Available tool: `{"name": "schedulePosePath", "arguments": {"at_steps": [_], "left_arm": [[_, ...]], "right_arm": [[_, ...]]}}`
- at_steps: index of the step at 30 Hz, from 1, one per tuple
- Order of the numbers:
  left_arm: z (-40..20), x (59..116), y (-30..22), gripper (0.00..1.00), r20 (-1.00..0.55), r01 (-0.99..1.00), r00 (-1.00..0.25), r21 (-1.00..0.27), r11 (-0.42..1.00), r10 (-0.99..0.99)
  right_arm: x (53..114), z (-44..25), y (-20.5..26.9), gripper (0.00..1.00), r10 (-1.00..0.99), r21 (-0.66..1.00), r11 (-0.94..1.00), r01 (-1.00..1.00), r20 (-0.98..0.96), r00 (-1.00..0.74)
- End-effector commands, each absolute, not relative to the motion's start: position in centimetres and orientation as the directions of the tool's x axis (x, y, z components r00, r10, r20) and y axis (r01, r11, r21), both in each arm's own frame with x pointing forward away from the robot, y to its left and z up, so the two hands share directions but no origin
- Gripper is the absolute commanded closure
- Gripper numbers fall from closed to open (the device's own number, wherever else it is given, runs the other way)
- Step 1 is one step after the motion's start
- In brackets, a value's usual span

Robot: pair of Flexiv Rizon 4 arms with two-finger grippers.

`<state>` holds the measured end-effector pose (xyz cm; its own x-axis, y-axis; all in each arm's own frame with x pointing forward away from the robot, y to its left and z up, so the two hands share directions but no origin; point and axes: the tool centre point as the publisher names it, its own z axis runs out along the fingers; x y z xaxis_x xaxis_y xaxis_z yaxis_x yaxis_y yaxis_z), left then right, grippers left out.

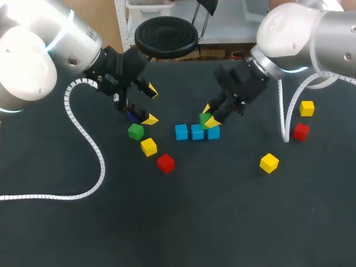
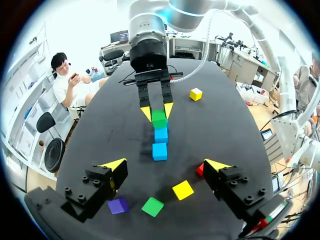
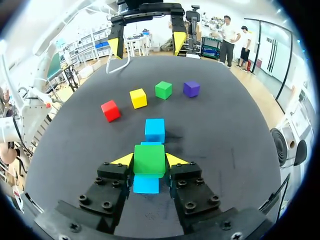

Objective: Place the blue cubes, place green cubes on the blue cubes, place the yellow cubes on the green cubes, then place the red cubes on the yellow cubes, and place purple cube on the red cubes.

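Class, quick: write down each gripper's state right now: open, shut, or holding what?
Left gripper: open, holding nothing.
Right gripper: shut on a green cube.

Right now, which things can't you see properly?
Head view: the purple cube is mostly hidden behind the left tool.
Left wrist view: a red cube only peeks out beside that tool's finger.
Right wrist view: the green cube in the right tool covers part of the blue cubes; whether it rests on one cannot be told.
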<state>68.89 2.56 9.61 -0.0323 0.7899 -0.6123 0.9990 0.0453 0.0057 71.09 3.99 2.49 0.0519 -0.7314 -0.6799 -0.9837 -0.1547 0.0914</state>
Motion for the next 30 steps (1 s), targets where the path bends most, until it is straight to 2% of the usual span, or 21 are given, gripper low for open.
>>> {"name": "schedulePosePath", "arguments": {"at_steps": [1,30], "left_arm": [[9.63,69.04,2.57,0.0,-0.611,0.999,-0.032,0.003,0.043,0.791],[9.63,69.04,2.57,0.0,-0.611,0.999,-0.032,0.003,0.043,0.791]], "right_arm": [[70.56,2.41,3.9,1.0,-0.735,0.087,-0.147,-0.985,-0.676,0.05],[70.63,1.99,3.91,1.0,-0.743,0.095,-0.14,-0.986,-0.668,0.041]]}}
